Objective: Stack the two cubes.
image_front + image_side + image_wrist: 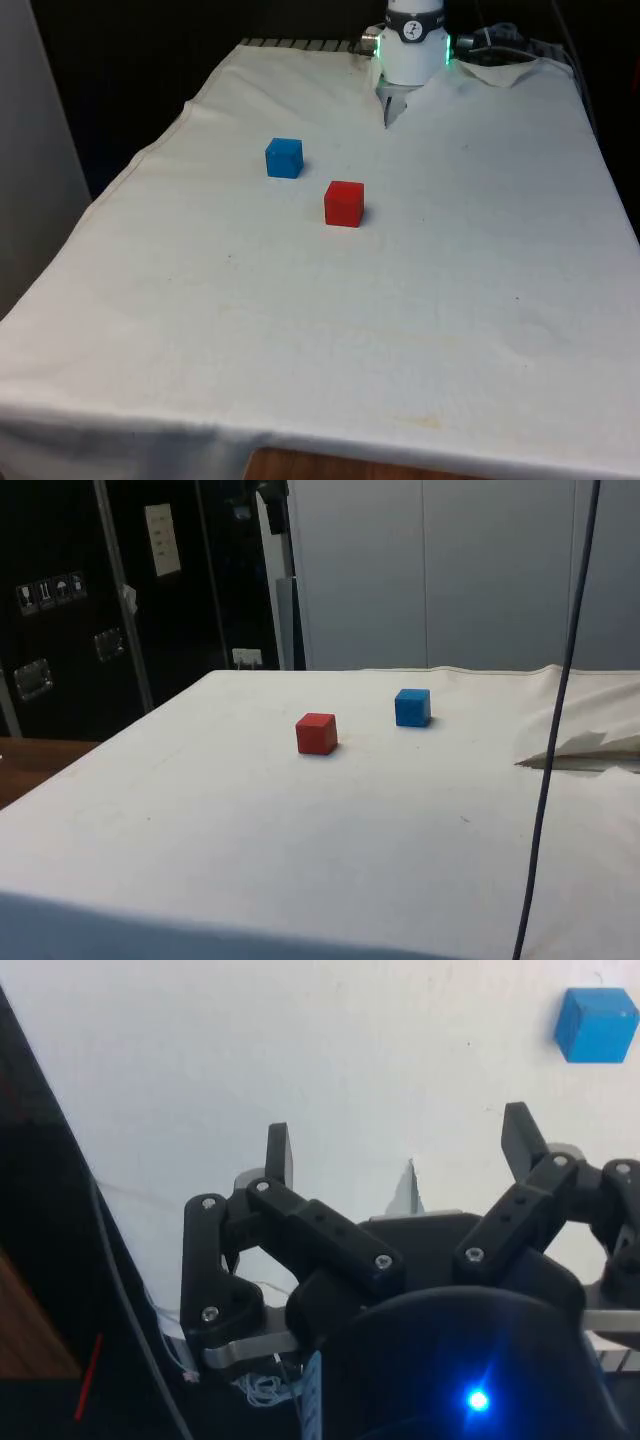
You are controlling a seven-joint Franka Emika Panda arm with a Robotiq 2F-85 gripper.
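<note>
A blue cube point(284, 158) rests on the white cloth, towards the far end of the table. A red cube point(344, 204) sits just nearer the camera and slightly to the front view's right of it, a small gap between them. From the side, the red cube point(317, 733) and blue cube point(412, 707) both stand alone on the cloth. In the wrist view my gripper point(400, 1150) is open, high above the cloth, nothing between its fingers point(278, 1152); the blue cube point(597, 1024) lies well off to one side.
The robot's white base point(412, 45) stands at the table's far end, where the cloth point(400, 330) is slit and folded. A black cable point(555, 720) hangs down in the side view. Dark cabinets point(90, 600) stand beyond the table.
</note>
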